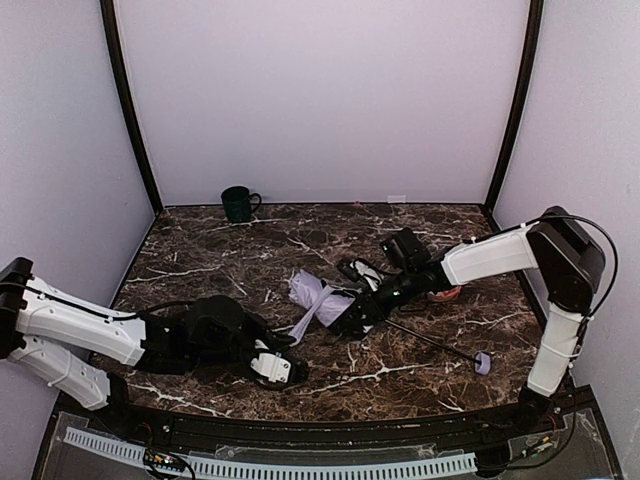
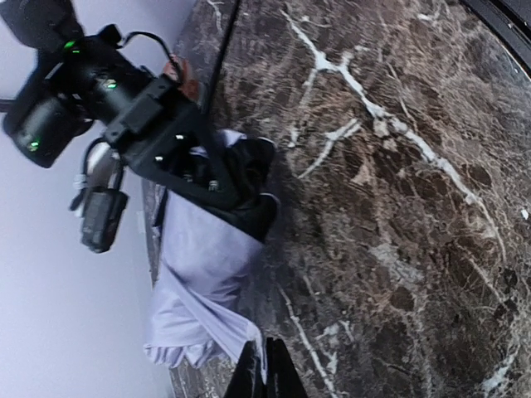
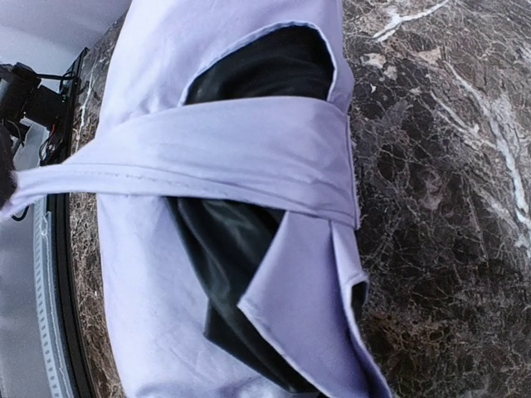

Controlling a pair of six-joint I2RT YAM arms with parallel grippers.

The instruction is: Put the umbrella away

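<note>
Top external view: the umbrella (image 1: 315, 295) lies on the worktop (image 1: 200, 260), well nearer than the green mug (image 1: 238, 203). The right gripper (image 1: 357, 309) clamps its canopy. The closed left gripper (image 2: 265, 375) seems to pinch the strap (image 3: 224, 157). Pull it snug around the folds.

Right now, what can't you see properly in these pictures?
Right gripper fingertips: right wrist view, umbrella fabric fills it.
Left gripper body: left wrist view, cut by bottom edge.
Bowl: top view, mostly behind right arm.
Mug details: too small.
</note>
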